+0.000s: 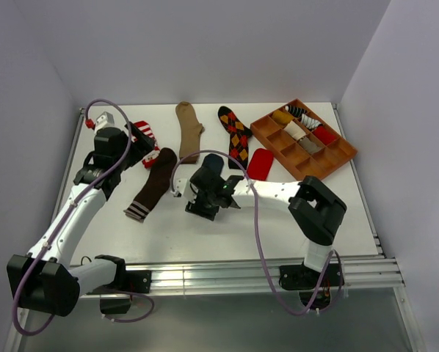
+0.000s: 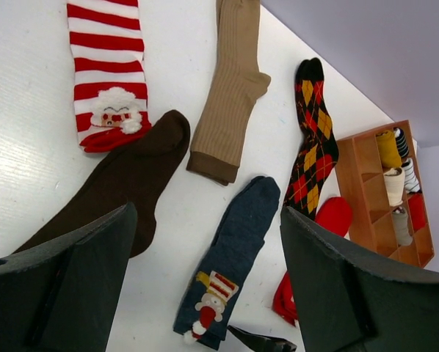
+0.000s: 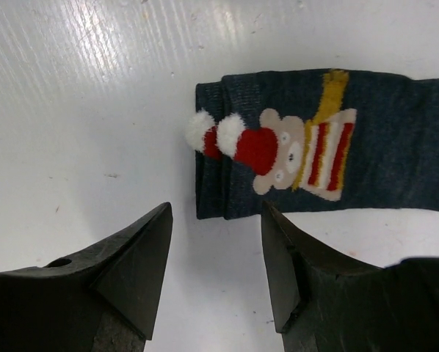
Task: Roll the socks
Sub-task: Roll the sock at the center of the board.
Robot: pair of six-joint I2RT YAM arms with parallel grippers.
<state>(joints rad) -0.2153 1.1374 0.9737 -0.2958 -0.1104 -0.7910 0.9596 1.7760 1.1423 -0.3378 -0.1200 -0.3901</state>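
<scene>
Right gripper [image 3: 216, 220], jaws apart and empty just short of the navy sock [image 3: 403, 147] cuff, may close short and miss fabric; left gripper [image 2: 208, 220] likewise apart.

- Navy sock [image 3: 396, 147]: bear with red hat.
- Striped sock [image 2: 106, 51]: red and white.
- Argyle sock [image 2: 313, 150]: black, red and yellow diamonds.
- Tan sock [image 2: 230, 88]: plain; dark brown sock [image 2: 131, 176]: light stripes at cuff.

On the table [image 1: 205, 235] the striped sock [image 1: 142, 134] lies far left, its toe touching the long sock [image 1: 152, 183], which runs toward the near edge. To their right come the ribbed sock [image 1: 188, 128], the bear sock [image 2: 234, 257] nearer the middle, the diamond sock [image 1: 236, 136] and the short sock [image 1: 260, 163]. The compartment tray [image 1: 338, 155] sits far right, just beside the short sock, with rolled socks [image 1: 296, 130] in its far compartments.
</scene>
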